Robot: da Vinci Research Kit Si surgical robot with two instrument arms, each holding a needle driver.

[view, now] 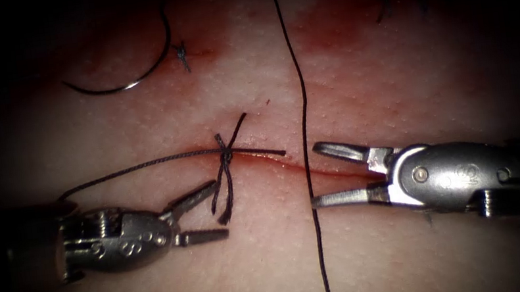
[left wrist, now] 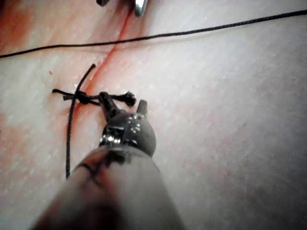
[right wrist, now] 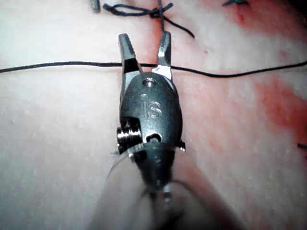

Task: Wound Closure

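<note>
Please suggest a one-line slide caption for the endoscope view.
Both hands, left and right, open and empty beside the knot on the cut; needle lying free on the tissue.

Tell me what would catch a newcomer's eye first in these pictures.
Probably the knot tied across the cut at the middle of the tissue, its cut ends splayed. The left tool and right tool flank it with jaws open, holding nothing, while a long thread runs down just ahead of the right tool. The needle lies free on the tissue, upper left.
</note>
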